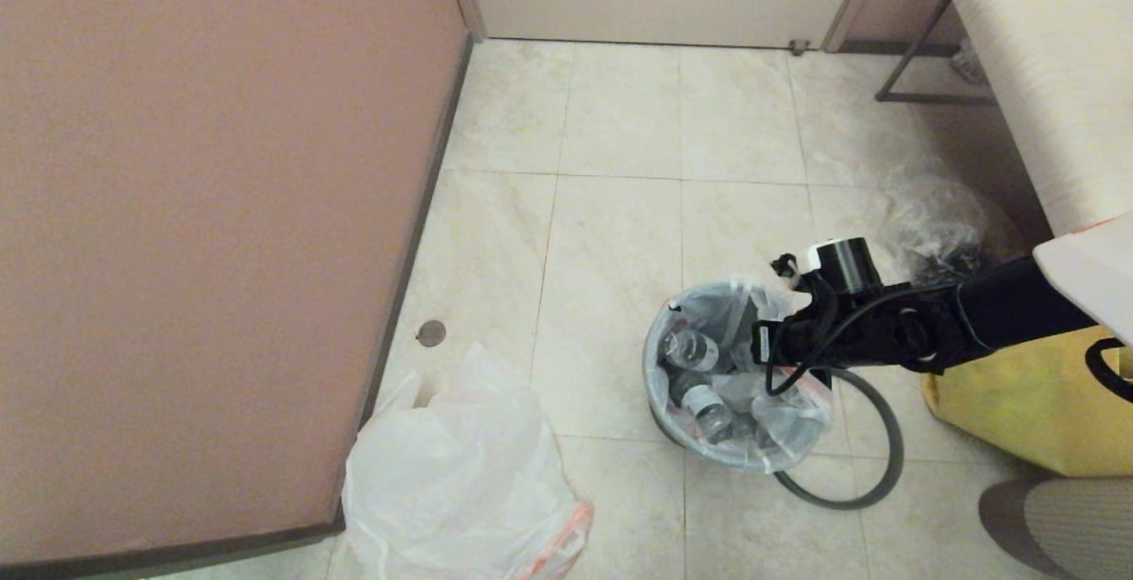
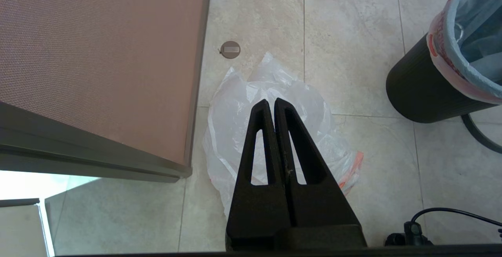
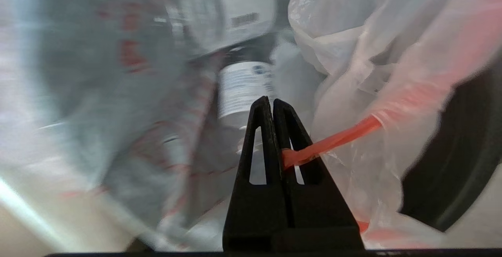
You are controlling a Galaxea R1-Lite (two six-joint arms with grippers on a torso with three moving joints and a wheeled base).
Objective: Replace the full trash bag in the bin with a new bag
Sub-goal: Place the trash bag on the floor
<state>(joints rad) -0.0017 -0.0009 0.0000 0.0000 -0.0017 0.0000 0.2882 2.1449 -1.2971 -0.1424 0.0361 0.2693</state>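
The full trash bag (image 1: 739,376) sits in the bin (image 2: 423,92) on the floor tiles, clear bottles (image 1: 695,351) showing inside it. The right gripper (image 3: 273,102) hangs at the bag's rim with its jaws clenched on the orange drawstring (image 3: 333,141), which runs taut from the bag's edge. The grey hoop (image 1: 872,465) lies on the floor beside the bin. The left gripper (image 2: 271,102) is parked with jaws closed and empty above the new bag (image 1: 456,483), which lies crumpled by the partition wall (image 1: 204,208).

The risk, as I judge it, is that pulling on the drawstring alone could cinch or tear the thin plastic under the bottles' weight, or drag and tip the light bin instead of freeing the bag.
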